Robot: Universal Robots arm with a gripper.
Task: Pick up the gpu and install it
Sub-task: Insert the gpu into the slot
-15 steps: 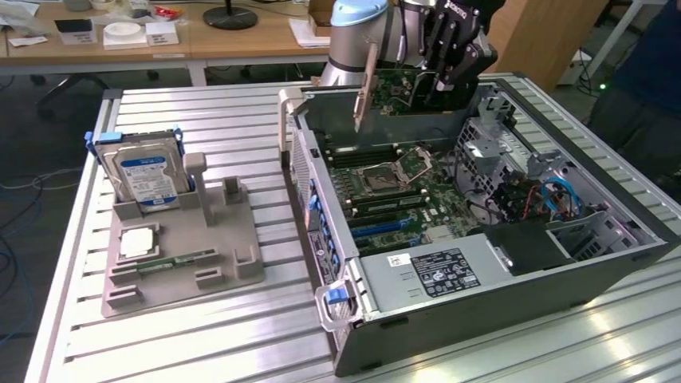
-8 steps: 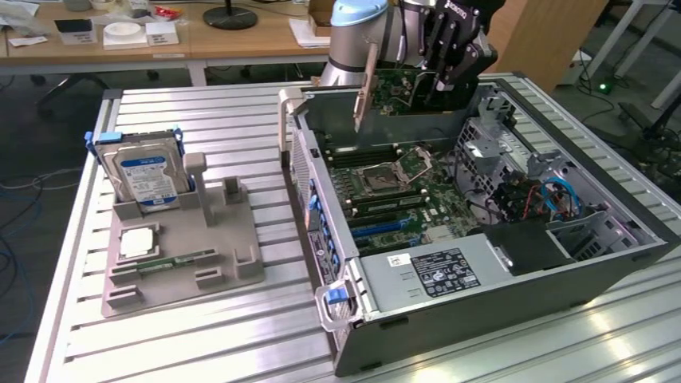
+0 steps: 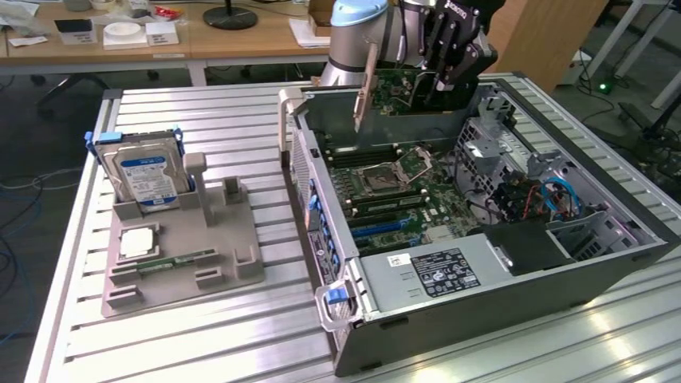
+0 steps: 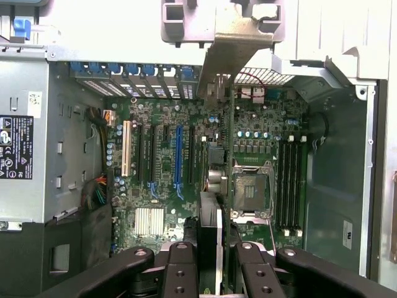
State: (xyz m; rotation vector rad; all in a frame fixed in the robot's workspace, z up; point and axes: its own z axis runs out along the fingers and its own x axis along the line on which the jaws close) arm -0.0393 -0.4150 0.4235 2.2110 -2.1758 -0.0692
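Black fingers [image 4: 180, 264] of the gripper [image 4: 214, 257] sat closest to the wrist camera. They were squeezed narrow on the gpu [image 4: 211, 214], which stood on its edge between them. Its pale metal bracket [image 4: 234, 53] reached out ahead, toward the back wall of the open computer case [image 4: 335, 186]. Below the card lay the green motherboard [image 4: 167, 161] with its long slots.

In the exterior view the gripper [image 3: 438, 72] held the gpu [image 3: 391, 92] up over the far end of the case. The card looked well above the board and not pushed into a slot. Well apart, at the exterior view's left, a silver hard drive [image 3: 149, 179] stood upright in a grey holder [image 3: 202, 239] on the table [image 3: 213, 343].
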